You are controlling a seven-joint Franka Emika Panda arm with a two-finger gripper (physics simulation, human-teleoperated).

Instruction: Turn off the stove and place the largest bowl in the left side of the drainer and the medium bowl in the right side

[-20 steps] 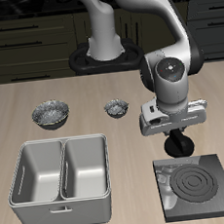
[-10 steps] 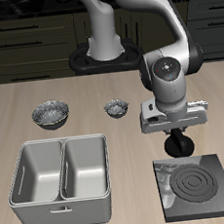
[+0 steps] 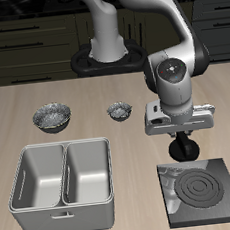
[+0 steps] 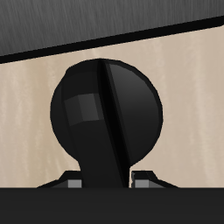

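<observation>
- The pincer [image 3: 183,148] hangs over the stove's [image 3: 203,191] round black knob [image 4: 106,122], behind the hob; whether it is apart or together I cannot tell.
- Centre the ridge between the fingers, then twist squarely.
- The burner's rings look dark.
- Speckled metal bowl [image 3: 52,117] and tub-shaped drainer [image 3: 66,201] wait on the tabletop [image 3: 15,97].

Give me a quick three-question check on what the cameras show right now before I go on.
1. True or false: both compartments of the drainer are empty.
2. Short answer: does the burner on the stove glow red?
3. Multiple choice: the gripper is at
A. the stove's knob
B. the drainer
C. the burner

Key: 1 true; 2 no, the rings look dark; 3 A.
</observation>
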